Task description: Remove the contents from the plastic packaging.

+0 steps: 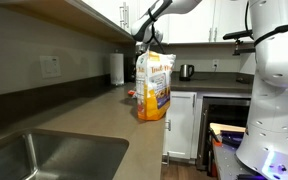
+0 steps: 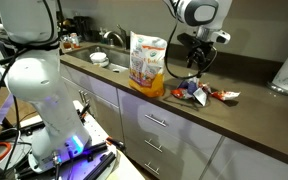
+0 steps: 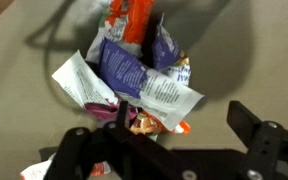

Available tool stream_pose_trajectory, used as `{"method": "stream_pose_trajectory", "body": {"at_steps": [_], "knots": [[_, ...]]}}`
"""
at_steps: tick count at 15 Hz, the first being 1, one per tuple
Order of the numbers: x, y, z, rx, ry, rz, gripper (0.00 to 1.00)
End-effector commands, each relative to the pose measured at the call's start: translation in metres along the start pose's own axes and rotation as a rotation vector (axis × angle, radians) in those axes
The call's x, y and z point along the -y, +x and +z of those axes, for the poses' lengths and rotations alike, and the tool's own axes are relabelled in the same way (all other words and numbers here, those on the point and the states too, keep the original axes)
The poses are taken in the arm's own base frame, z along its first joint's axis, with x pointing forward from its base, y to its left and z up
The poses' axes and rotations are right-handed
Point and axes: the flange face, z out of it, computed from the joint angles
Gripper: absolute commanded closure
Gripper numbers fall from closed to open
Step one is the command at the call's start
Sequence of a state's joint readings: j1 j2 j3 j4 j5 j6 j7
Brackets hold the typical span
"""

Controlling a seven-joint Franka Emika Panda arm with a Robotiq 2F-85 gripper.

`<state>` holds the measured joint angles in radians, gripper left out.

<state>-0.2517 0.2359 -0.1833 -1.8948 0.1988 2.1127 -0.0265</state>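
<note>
Tall crinkly white-and-orange plastic bag (image 2: 147,62) stands at the surface's (image 2: 259,120) front edge; jaws hang released over loose purple-and-white packets (image 2: 198,92), likely its contents.

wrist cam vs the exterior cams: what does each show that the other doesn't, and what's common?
Wrist view only: close-up detail of the purple-and-white and orange prints of the small crinkly packets heaped under the gripper, whose jaws stand open. Exterior views only: the tall white and yellow-orange plastic bag standing upright, the steel sink, the white cylinder roll. Shared: gripper, packets, grey-brown countertop.
</note>
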Motion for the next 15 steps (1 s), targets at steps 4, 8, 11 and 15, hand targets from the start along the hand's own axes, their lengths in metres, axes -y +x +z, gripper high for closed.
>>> {"method": "stream_pose_trajectory", "body": {"at_steps": [4,8,11,15], "knots": [[0.016,-0.056,-0.023,0.003,-0.032,0.043,0.00],[0.022,-0.082,-0.041,-0.049,-0.128,0.003,0.00],[0.020,-0.102,-0.063,-0.053,-0.132,-0.015,0.00],[0.020,-0.131,-0.096,-0.047,-0.109,-0.057,0.00]]}}
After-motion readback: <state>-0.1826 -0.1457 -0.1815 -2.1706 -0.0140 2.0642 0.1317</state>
